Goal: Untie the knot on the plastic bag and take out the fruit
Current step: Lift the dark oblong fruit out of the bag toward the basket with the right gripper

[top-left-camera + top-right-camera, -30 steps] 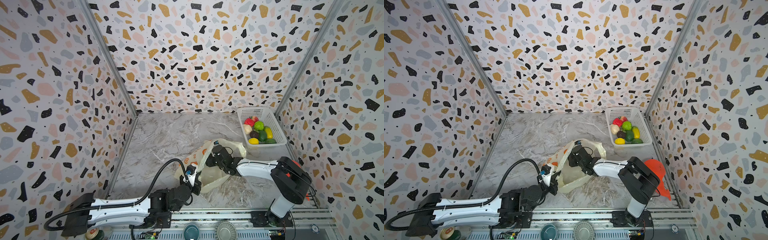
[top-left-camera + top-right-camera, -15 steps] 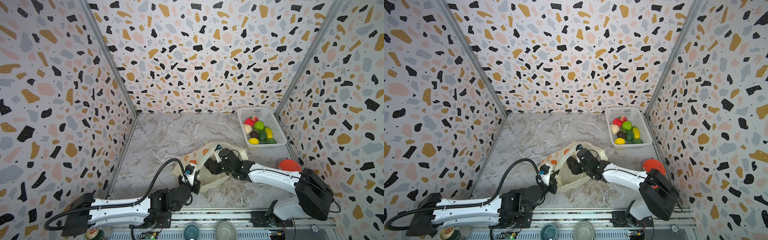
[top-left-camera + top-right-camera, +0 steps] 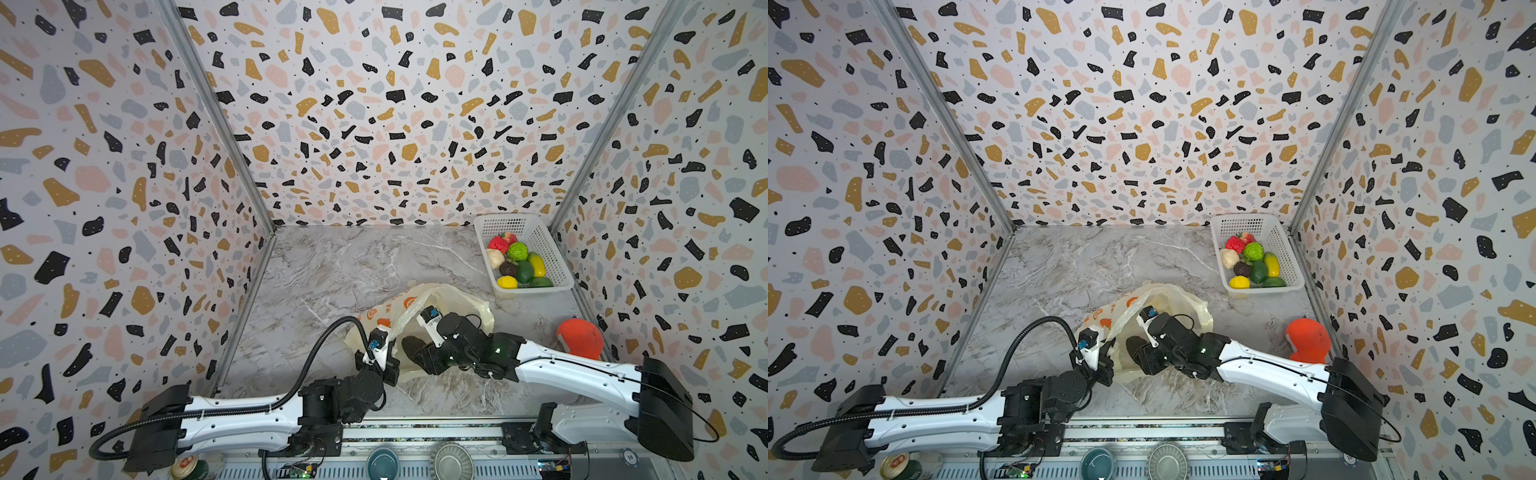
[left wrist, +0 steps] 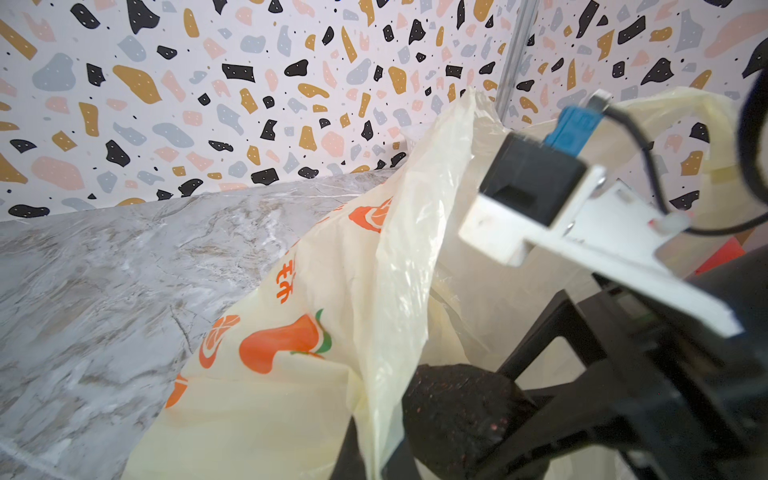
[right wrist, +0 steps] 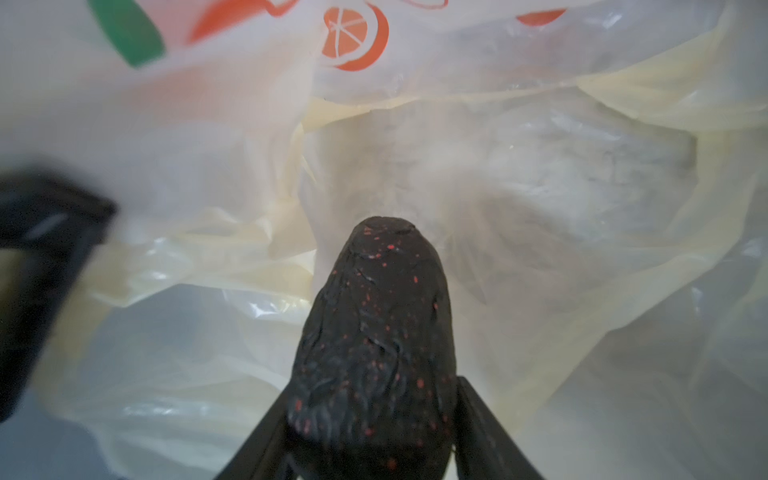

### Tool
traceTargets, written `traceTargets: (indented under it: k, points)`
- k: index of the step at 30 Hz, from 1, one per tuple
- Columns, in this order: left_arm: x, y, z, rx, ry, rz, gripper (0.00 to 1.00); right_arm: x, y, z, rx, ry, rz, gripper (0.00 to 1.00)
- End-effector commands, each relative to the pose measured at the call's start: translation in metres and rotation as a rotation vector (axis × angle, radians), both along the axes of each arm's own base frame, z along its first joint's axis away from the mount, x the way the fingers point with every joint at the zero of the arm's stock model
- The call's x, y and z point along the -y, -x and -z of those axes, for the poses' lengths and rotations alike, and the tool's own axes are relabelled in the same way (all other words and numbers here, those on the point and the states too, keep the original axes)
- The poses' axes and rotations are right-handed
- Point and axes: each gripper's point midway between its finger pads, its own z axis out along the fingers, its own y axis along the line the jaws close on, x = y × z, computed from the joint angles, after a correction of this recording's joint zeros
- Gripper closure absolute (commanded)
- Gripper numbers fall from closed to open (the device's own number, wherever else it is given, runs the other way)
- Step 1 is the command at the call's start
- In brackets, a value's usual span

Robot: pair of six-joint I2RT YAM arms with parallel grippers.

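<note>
The pale yellow plastic bag point(image 3: 455, 296) point(image 3: 1179, 296) with orange logos lies on the marble table near the front, its mouth gaping. The knot is out of view. My left gripper point(image 3: 391, 365) point(image 3: 1105, 365) is shut on the bag's near edge, with the film point(image 4: 386, 399) running between the jaws point(image 4: 374, 461). My right gripper point(image 3: 419, 354) point(image 5: 372, 428) is shut on a dark fruit point(image 5: 374, 332) point(image 4: 457, 409) point(image 3: 1136, 345) with red specks. It holds the fruit at the bag's mouth, close beside the left gripper.
A white perforated basket point(image 3: 513, 224) with several fruits stands at the back right by the wall. An orange-red rounded object point(image 3: 579, 338) sits by the right wall beyond the right arm. Patterned walls close in three sides. Bowls point(image 3: 382, 463) and a can sit beyond the front rail.
My right gripper has drawn back toward the table's front, still at the bag's mouth, and its arm has swung low and to the right, uncovering the orange-red object. The left arm has not moved.
</note>
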Motion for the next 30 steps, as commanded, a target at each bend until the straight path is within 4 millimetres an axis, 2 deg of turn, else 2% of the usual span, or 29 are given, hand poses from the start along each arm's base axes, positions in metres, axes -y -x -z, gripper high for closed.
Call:
traceTargets:
  k: [1, 8, 16, 23, 30]
  points:
    - [-0.002, -0.003, -0.008, 0.009, 0.037, -0.039, 1.00, 0.006, 0.000, -0.035, 0.033, -0.021, 0.012, 0.46]
    - [-0.004, -0.005, -0.005, 0.001, 0.005, -0.062, 1.00, 0.023, 0.008, -0.076, 0.045, -0.035, 0.018, 0.46]
    - [-0.008, -0.006, -0.006, 0.000, 0.006, -0.082, 1.00, 0.044, 0.000, -0.126, 0.065, -0.122, 0.066, 0.46]
    - [-0.012, -0.007, -0.006, -0.003, 0.010, -0.094, 1.00, 0.070, -0.017, -0.165, 0.110, -0.168, 0.121, 0.46]
    - [-0.014, -0.008, -0.006, 0.003, -0.002, -0.108, 1.00, 0.093, -0.051, -0.197, 0.158, -0.215, 0.171, 0.46]
